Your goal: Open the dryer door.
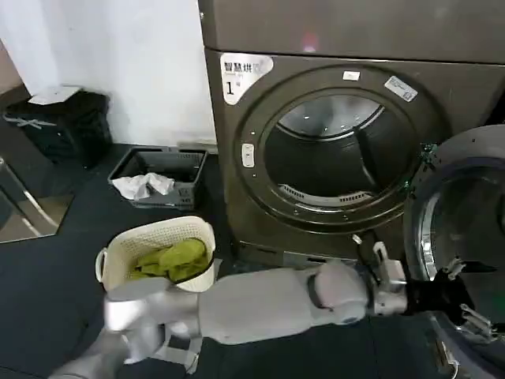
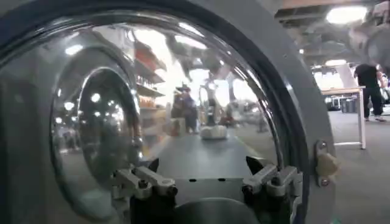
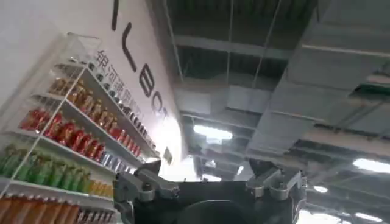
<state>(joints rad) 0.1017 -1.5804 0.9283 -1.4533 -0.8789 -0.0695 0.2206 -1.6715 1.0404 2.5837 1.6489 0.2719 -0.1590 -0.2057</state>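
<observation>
The dryer door [image 1: 461, 205] stands swung out to the right of the brown-grey machine, its chrome rim and dark glass facing the drum opening [image 1: 339, 150]. My left arm reaches across low in front of the machine. Its gripper [image 1: 472, 294] is open against the door's lower part. In the left wrist view the door's grey inner side and domed glass [image 2: 183, 91] are very close, with the left gripper [image 2: 203, 165] spread wide and nothing between its fingers. My right gripper [image 3: 204, 170] is open, parked and pointing up at the ceiling.
A white laundry basket [image 1: 118, 249] with green cloth stands on the dark floor left of the machine. Behind it are a grey crate [image 1: 185, 170] holding white cloth and a black crate [image 1: 59, 126]. The door latch [image 2: 326, 164] sits on the door's edge.
</observation>
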